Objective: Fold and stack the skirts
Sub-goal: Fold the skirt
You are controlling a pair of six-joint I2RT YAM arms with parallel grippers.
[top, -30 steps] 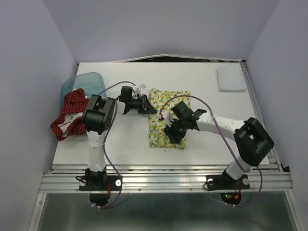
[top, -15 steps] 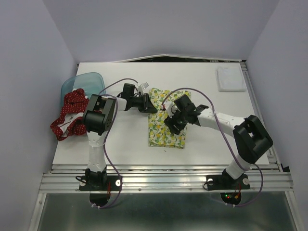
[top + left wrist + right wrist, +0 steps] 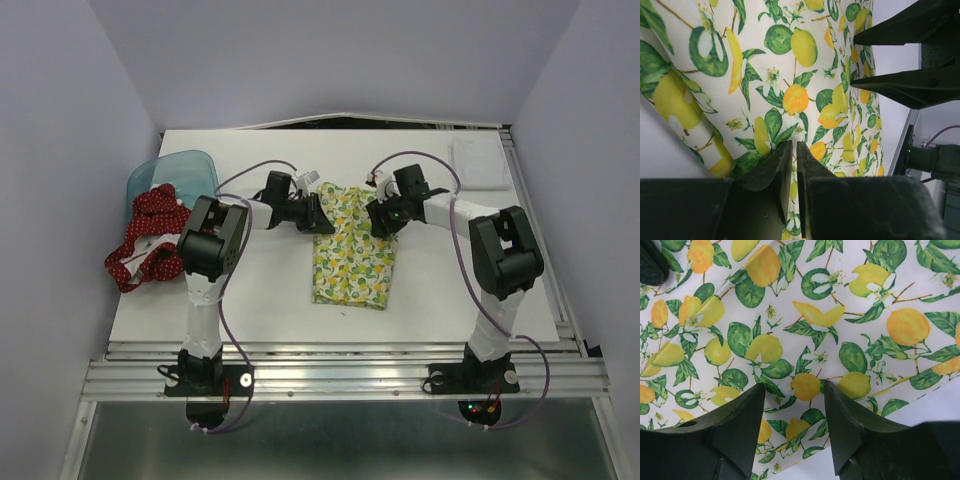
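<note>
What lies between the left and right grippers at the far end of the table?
Only the far end of the lemon-print skirt fills the stretch between the left gripper and the right gripper. The top external view shows this.

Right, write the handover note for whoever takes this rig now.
Left jaws: shut on the lemon skirt at its far left edge.
Right jaws: open, low over its far right part, holding nothing.
The red skirt: unfolded, bunched at the bin, hanging over the left edge of the table.
Done: lemon skirt lies mid-table as a narrow strip, seemingly part-folded.
Left: finish that fold, fold the red skirt, stack both.
</note>
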